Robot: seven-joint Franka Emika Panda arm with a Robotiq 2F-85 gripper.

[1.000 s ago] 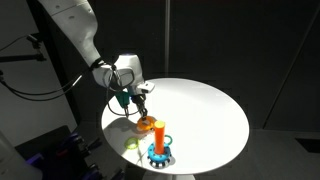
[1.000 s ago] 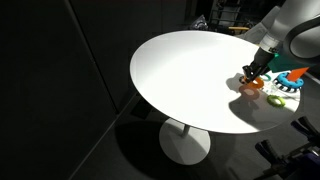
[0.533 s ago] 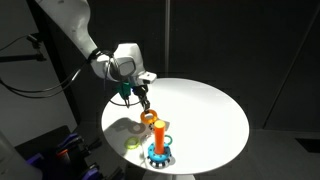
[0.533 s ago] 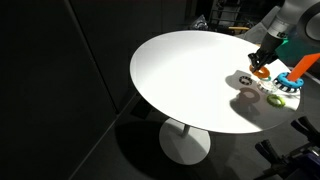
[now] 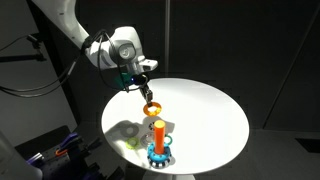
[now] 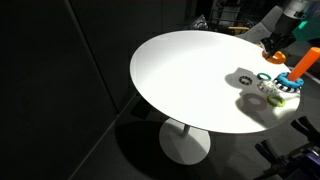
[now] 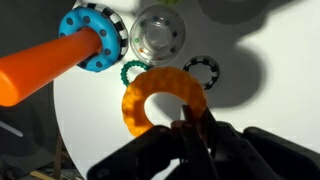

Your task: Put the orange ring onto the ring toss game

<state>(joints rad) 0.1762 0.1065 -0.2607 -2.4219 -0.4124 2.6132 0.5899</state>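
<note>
My gripper point(image 5: 148, 97) is shut on the orange ring point(image 5: 152, 108) and holds it in the air above the white round table point(image 5: 205, 110). In the wrist view the ring point(image 7: 150, 100) hangs from my closed fingers point(image 7: 190, 128). The ring toss game stands near the table's front edge: an orange peg point(image 5: 159, 133) on a black-and-white toothed base point(image 5: 160, 154). The ring is well behind the peg, not above its top. In an exterior view the gripper point(image 6: 272, 46) and ring point(image 6: 272, 57) are behind the game point(image 6: 290, 82).
A pale yellow-green ring point(image 5: 133, 148) lies on the table beside the base. In the wrist view a clear ring point(image 7: 158, 33), a green toothed ring point(image 7: 135, 70) and a dark toothed ring point(image 7: 201, 70) lie near the base point(image 7: 92, 37). Table edge is close.
My gripper has lifted the orange ring up off the table, still behind the peg. The game has not moved.
</note>
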